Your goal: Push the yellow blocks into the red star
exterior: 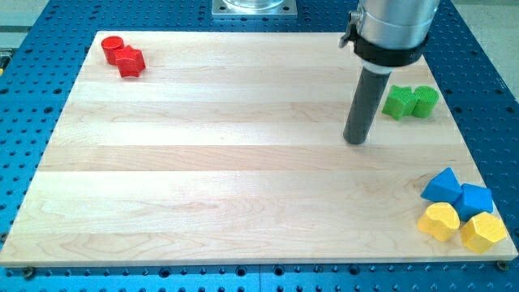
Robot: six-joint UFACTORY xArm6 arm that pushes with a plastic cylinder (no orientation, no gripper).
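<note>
Two yellow blocks lie at the view's bottom right corner of the wooden board: a yellow heart-like block [439,221] and a yellow hexagon-like block [484,232]. The red star [130,61] lies at the view's top left, touching a red round block [112,48]. My tip [354,139] rests on the board right of centre, well above and to the left of the yellow blocks and far to the right of the red star. It touches no block.
Two blue blocks [443,186] [474,199] sit just above the yellow ones and touch them. A green star [397,103] and a green round block [425,100] lie just right of the rod. The board's right edge [478,162] is close by.
</note>
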